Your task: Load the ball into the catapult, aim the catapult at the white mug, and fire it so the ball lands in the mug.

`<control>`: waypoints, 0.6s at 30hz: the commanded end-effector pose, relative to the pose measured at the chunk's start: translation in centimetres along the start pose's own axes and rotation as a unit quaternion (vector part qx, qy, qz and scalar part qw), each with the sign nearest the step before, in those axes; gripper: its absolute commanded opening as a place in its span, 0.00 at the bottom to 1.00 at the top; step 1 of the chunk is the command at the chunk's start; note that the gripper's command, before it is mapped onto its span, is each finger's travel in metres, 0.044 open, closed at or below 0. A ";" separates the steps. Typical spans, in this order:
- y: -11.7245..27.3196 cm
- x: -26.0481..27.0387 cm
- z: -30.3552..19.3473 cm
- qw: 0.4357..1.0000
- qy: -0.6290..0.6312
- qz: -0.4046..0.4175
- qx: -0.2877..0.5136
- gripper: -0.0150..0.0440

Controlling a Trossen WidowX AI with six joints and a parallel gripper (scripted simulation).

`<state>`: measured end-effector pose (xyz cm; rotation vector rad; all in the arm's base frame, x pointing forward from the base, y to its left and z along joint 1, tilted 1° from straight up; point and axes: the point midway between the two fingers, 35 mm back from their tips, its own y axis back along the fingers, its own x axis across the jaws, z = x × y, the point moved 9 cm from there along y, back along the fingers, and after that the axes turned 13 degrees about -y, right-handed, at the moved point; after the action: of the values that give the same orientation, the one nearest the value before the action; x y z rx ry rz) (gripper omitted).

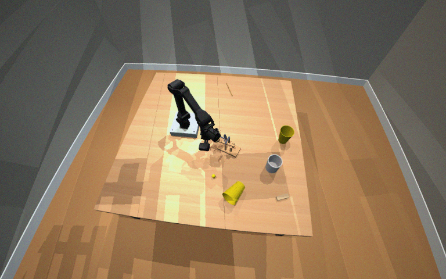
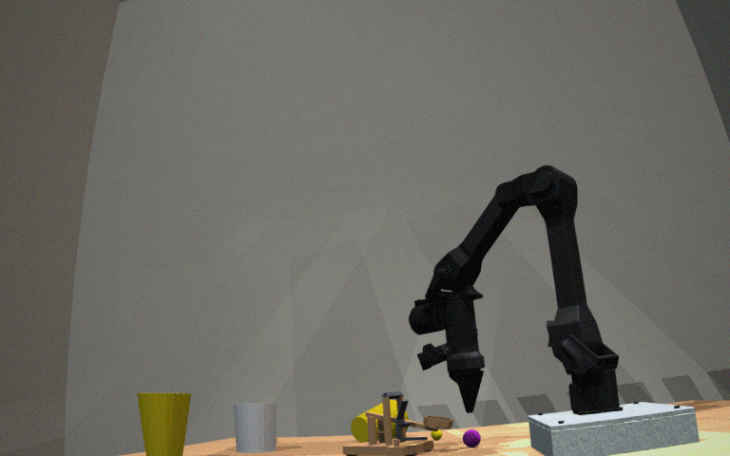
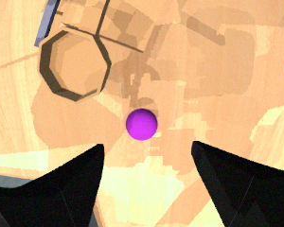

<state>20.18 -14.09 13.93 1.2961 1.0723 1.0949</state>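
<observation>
Catapult cup [image 2: 438, 422] [image 3: 44, 78] looks empty; the tool [image 2: 470, 411] [image 3: 149, 149] gapes over halfway, apparently gripping nothing.

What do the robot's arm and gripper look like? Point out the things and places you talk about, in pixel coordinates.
The arm is matte black all over, with chunky rounded joints and straight, slab-like links, standing on a pale grey speckled block [image 1: 184, 134] [image 2: 629, 435]. The gripper [image 2: 469, 411] [image 3: 149, 149] is black too, with two faceted fingers that taper to narrow tips. I can't make out any cables or lettering.
</observation>
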 end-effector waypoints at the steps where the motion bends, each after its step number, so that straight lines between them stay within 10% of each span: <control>1: -0.2 0.2 -0.2 1.000 0.006 -0.002 -0.004 0.76; 18: -3.3 0.2 -0.2 1.000 0.006 -0.002 -0.004 0.76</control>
<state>20.13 -13.87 11.25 1.2769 1.0733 1.1025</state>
